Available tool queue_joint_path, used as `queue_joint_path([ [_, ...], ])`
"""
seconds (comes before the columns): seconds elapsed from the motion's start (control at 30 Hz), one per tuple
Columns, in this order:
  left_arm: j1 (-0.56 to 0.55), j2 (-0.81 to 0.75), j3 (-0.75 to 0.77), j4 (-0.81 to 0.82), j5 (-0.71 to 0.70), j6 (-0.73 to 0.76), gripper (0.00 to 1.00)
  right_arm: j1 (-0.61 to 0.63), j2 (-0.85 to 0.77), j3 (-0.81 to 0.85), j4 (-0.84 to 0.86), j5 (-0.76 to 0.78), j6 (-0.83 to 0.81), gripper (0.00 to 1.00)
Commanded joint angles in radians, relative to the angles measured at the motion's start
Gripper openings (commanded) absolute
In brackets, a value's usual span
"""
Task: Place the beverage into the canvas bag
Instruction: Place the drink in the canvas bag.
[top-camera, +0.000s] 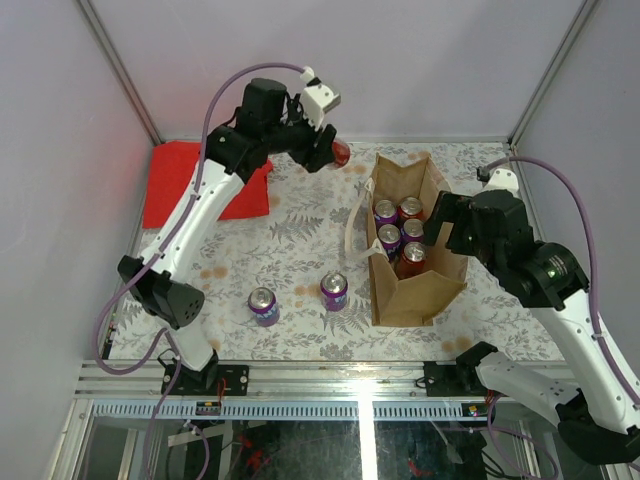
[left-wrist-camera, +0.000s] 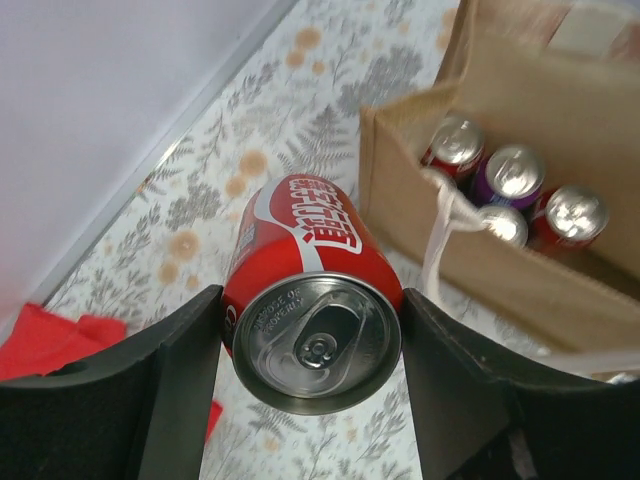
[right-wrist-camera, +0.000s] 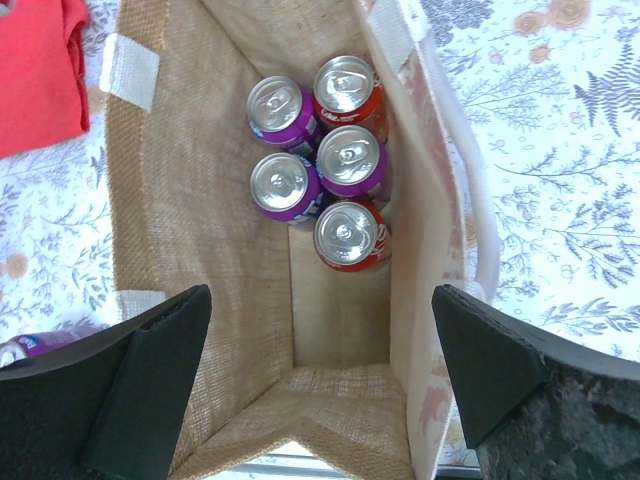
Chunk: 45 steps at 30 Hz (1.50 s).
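Observation:
My left gripper (top-camera: 328, 150) is shut on a red beverage can (top-camera: 341, 152), held in the air at the back of the table, left of the canvas bag (top-camera: 432, 290). In the left wrist view the can (left-wrist-camera: 300, 250) sits between both fingers, top toward the camera, with the bag (left-wrist-camera: 400, 170) to its right. The tan bag stands open and holds several red and purple cans (top-camera: 398, 225). My right gripper (top-camera: 432, 232) is open and empty above the bag's mouth. Its wrist view looks straight down into the bag (right-wrist-camera: 190, 170) at the cans (right-wrist-camera: 318, 165).
Two purple cans (top-camera: 264, 305) (top-camera: 334, 290) stand on the floral tablecloth in front, left of the bag. A flat red cloth (top-camera: 190, 185) lies at the back left. The bag's cream handles (top-camera: 352, 225) hang on its left and right sides. Enclosure walls surround the table.

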Motion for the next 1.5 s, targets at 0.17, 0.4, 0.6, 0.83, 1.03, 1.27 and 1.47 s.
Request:
queue_joint_path([
  [0.17,-0.090,0.072,0.232,0.265,0.125,-0.224,0.00,0.008,-0.048,-0.003,-0.024,0.198,0.053,0.99],
  [0.4,-0.223,0.131,0.235,0.234,0.154,-0.151,0.00,0.008,-0.101,-0.030,-0.061,0.232,0.095,0.99],
  [0.6,-0.280,0.157,0.144,0.160,0.183,-0.094,0.00,0.008,-0.123,0.003,-0.128,0.253,0.112,0.99],
  [0.83,-0.350,0.207,0.102,0.064,0.173,-0.029,0.00,0.008,-0.147,0.030,-0.183,0.265,0.100,0.99],
  [1.03,-0.414,0.257,0.079,0.009,0.116,0.008,0.00,0.008,-0.160,0.040,-0.203,0.269,0.064,1.00],
  [1.27,-0.444,0.300,0.109,-0.024,0.046,0.039,0.00,0.008,-0.188,0.039,-0.228,0.291,0.055,1.00],
  [1.47,-0.445,0.305,0.129,-0.053,-0.004,0.044,0.00,0.008,-0.184,0.042,-0.224,0.300,0.017,0.99],
])
